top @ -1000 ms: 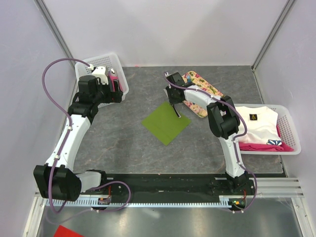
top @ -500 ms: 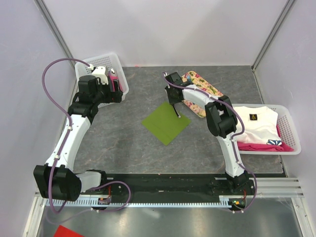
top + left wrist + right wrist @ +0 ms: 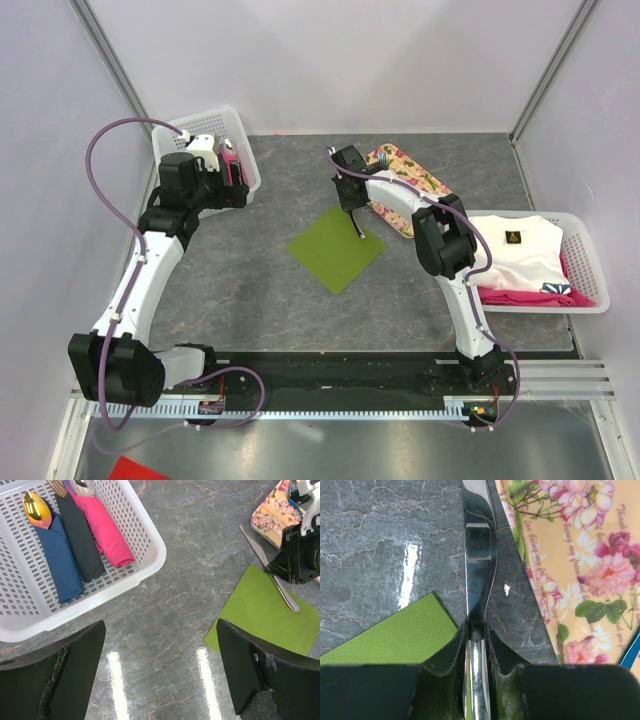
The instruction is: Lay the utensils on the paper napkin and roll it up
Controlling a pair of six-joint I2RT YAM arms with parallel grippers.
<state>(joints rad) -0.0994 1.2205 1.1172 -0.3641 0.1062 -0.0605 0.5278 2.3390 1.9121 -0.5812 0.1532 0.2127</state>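
The green paper napkin (image 3: 337, 248) lies flat on the table, also in the left wrist view (image 3: 265, 617) and the right wrist view (image 3: 395, 635). My right gripper (image 3: 349, 198) (image 3: 476, 630) is shut on the silvery knife (image 3: 479, 555) at its middle, low over the napkin's far right corner. The knife (image 3: 256, 547) points its blade out over bare table between napkin and tray. A bright blue utensil (image 3: 631, 652) lies on the floral tray (image 3: 580, 555). My left gripper (image 3: 160, 665) is open and empty above the table by the left basket.
The floral tray (image 3: 412, 182) sits just right of the napkin. A white basket (image 3: 150, 555) at the back left holds dark blue, black and pink bundles. Another white basket (image 3: 592, 270) at the right holds white and pink cloths.
My right gripper has just closed on the knife. The left arm has not moved.
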